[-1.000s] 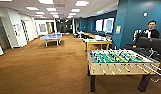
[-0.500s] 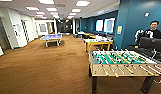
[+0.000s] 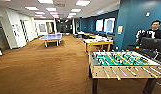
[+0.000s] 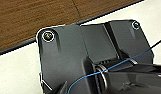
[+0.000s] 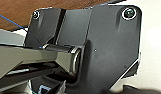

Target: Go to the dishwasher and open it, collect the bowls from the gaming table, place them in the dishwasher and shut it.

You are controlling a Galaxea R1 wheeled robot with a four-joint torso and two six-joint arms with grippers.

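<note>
foosball table point(image 3: 122, 62) occupies the lower right of the frame on brown carpet point(image 3: 46, 67). gaming table point(image 3: 98, 43), yellow-framed, stands just behind it, centre right. person point(image 3: 153, 31) at right edge. ping-pong table point(image 3: 51, 38) upper left. gripper state: cannot tell.

- The foosball table point(image 3: 123, 65) is cut off by the head view's lower and right edges; its legs run out of sight.
- The person point(image 3: 154, 31) is hidden from the chest down behind a dark chair point(image 3: 152, 45).
- Things on the yellow-framed gaming table point(image 3: 99, 42) are too blurred and small to identify.
- The far corridor end is too dark and small to read.
</note>
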